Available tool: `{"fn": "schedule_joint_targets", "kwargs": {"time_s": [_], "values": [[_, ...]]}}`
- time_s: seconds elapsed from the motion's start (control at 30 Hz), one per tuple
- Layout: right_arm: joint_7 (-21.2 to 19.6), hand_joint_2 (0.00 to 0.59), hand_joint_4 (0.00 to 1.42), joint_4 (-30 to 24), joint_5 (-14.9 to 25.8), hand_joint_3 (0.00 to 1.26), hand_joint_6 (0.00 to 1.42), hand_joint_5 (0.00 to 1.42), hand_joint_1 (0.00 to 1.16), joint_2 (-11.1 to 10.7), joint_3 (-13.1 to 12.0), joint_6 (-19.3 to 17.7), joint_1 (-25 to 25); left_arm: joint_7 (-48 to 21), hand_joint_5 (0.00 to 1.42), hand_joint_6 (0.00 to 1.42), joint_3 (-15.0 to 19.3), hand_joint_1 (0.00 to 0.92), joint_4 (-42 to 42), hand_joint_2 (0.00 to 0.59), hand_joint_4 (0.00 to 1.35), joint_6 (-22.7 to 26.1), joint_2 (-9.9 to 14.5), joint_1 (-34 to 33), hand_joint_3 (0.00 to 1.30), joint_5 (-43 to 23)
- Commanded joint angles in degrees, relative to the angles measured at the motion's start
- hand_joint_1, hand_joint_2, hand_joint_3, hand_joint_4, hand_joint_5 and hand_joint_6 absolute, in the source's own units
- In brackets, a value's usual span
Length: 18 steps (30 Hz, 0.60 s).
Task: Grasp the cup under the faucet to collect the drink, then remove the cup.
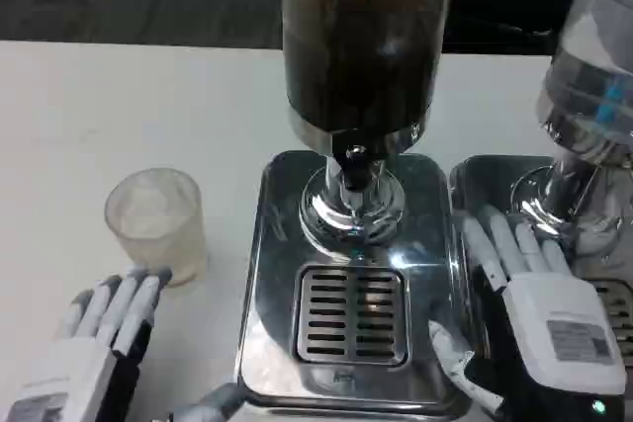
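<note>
**Cup standing on the bench, left of the dispenser**

The translucent plastic cup (156, 224) is being seen upright on the white bench (119, 116), just to the left of the drink dispenser's steel base (267, 274) and apart from it. It is not sitting under the faucet (354, 167); the slotted drip grate (351, 315) below the faucet is carrying nothing. The inside of the cup is looking pale and frosted, and whether any liquid is in it cannot be told.

The left hand (94, 343) is being held at the lower left edge of the picture, just below the cup. Its fingers (129, 303) are stretched forward and slightly apart, with the tips reaching close to the cup's base; whether they are touching it cannot be told. Nothing is being gripped by this hand.

The right hand (539, 308) is hovering mostly over a second dispenser base (475, 185) on the right. Its fingers (504, 239) are extended forward and its thumb (450, 348) is spread out to the side over the corner of the first base. Nothing is being held by it.

Above the faucet, a clear tank (361, 37) filled with dark liquid is standing on a chrome pedestal (351, 210). At the right edge, a second tank (598, 56) with clear contents is partly being shown.
</note>
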Motion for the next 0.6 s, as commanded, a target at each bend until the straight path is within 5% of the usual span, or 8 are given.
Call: {"fn": "schedule_joint_targets", "kwargs": {"time_s": [0.03,0.33,0.6], "values": [[0.59,0.510,0.00,-1.40,-2.43,0.06,0.00,0.00,0.38,-0.47,0.65,0.91,0.29,1.21,0.00,0.00,0.82,0.000,-0.03,0.127,0.00,-1.60,1.86,1.46,0.00,0.07],[0.61,0.459,0.00,-3.59,-4.88,0.06,0.00,0.00,0.21,-2.16,1.36,1.04,3.15,1.88,0.00,0.00,0.21,0.000,0.84,0.128,0.00,-1.63,2.41,1.95,0.00,1.16],[0.19,0.438,0.00,-4.60,-1.34,0.08,0.00,0.00,0.05,-3.97,-0.68,-1.72,4.48,1.44,0.00,0.00,-1.28,0.000,-0.86,0.128,0.00,0.28,1.42,1.94,0.00,2.39]]}}
